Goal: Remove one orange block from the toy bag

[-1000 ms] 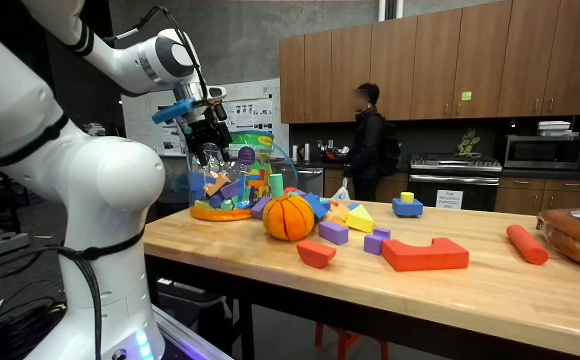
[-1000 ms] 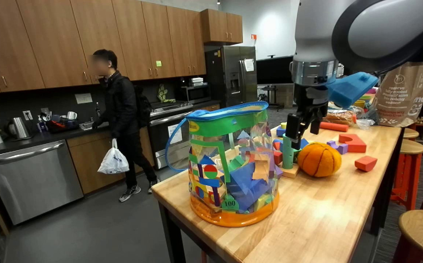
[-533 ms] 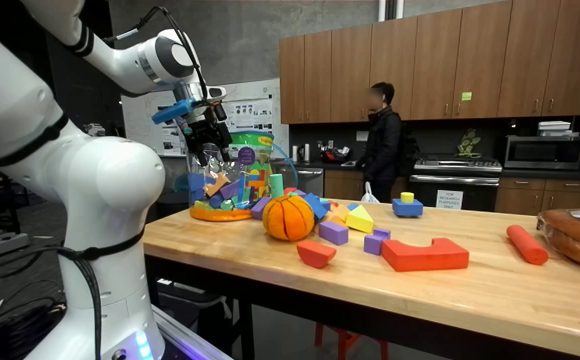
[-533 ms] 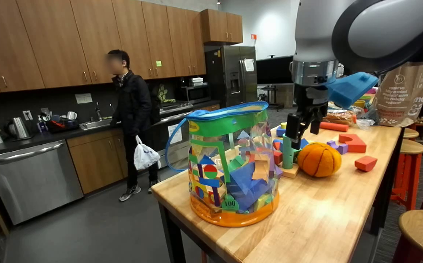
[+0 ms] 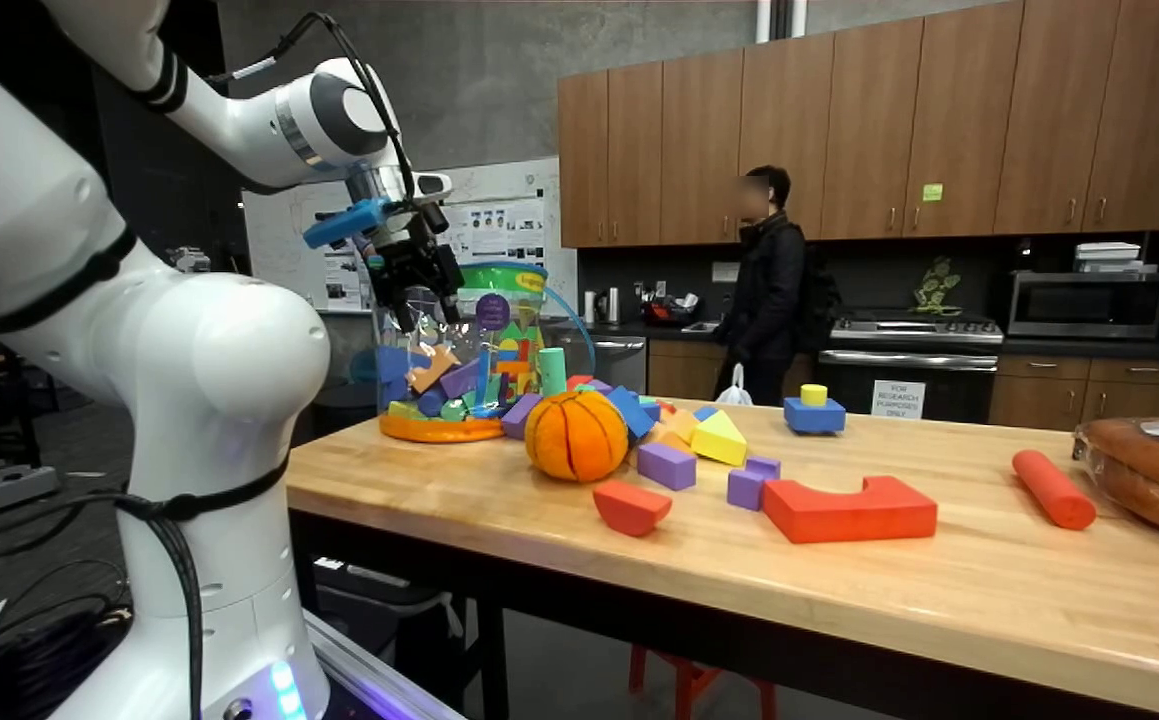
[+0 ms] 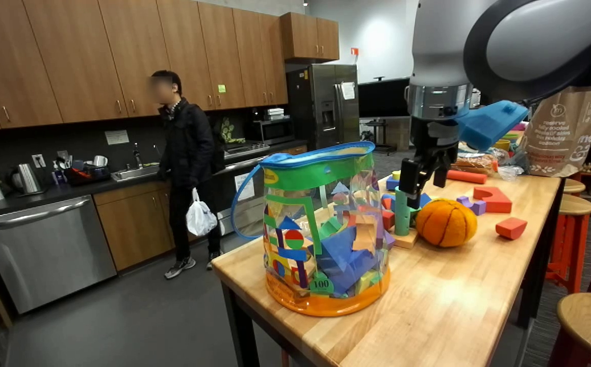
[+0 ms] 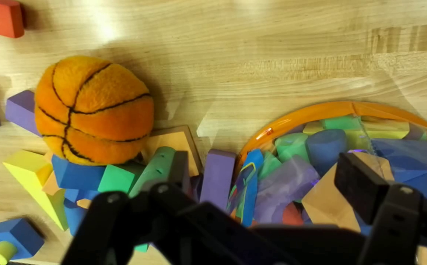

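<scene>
The see-through toy bag [image 5: 519, 280] with green band and blue rim stands upright on the table, holding many blocks; it also shows in an exterior view [image 6: 320, 177] and the wrist view [image 7: 349, 106]. An orange-red block [image 7: 291, 214] shows partly inside it, beside purple and tan blocks. A similar orange-red block [image 5: 632, 507] lies on the table in front of the ball; it also shows in an exterior view [image 6: 511, 228]. My gripper [image 7: 270, 176] is open and empty, beside the bag's upper part in both exterior views [image 5: 429, 312] [image 6: 424, 189].
An orange ball [image 5: 577, 436] and a pile of coloured blocks, with a standing green cylinder [image 6: 402, 211], lie beside the bag. A large red block [image 5: 851, 510], a red cylinder [image 5: 1054, 489] and packaged bread [image 5: 1149, 470] lie farther along. A person [image 6: 185, 153] stands in the kitchen.
The arm, gripper, bag and blocks have not visibly moved. The person in the background has stepped to the right with a white plastic bag.
</scene>
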Controlling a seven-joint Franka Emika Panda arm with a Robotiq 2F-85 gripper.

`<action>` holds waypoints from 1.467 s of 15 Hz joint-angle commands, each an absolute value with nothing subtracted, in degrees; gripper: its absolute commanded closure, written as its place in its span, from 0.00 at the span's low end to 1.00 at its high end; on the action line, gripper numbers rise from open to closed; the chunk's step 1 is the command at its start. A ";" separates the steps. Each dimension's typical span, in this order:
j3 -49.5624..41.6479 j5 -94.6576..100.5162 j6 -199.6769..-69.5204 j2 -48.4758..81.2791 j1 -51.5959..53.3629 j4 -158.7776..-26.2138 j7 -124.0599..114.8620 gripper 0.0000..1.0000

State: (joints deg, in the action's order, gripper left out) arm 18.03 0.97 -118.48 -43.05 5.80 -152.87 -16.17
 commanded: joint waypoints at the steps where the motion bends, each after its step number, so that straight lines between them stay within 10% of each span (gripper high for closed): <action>1: 17.33 1.59 -118.33 -42.85 6.59 -152.75 -16.67 0.00; 22: 17.78 13.16 -105.34 -49.90 5.44 -143.51 -14.98 0.00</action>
